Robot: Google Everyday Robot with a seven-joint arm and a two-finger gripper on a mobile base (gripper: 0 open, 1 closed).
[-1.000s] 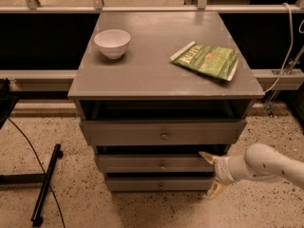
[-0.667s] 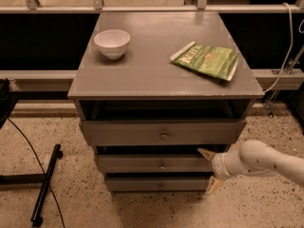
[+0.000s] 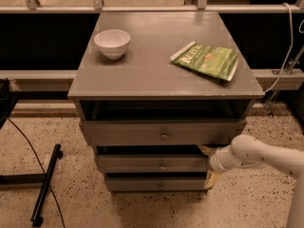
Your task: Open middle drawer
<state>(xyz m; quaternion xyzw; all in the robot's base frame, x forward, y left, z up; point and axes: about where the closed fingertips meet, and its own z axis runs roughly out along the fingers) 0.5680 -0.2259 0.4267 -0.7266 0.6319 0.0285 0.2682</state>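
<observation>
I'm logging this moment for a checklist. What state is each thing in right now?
Middle drawer: not pulled out.
Top drawer: front slightly forward, dark gap above.
Bottom drawer: looks shut.
Bowl: upright, empty.
Snack bag: lying flat.
Tool: open, at the middle drawer's right end.

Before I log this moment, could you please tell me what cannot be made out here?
Camera view, middle drawer: contents hidden under the top drawer.
Camera view, gripper at that drawer's right end: contact hidden by the arm.
Camera view, arm: cut by the right edge.
</observation>
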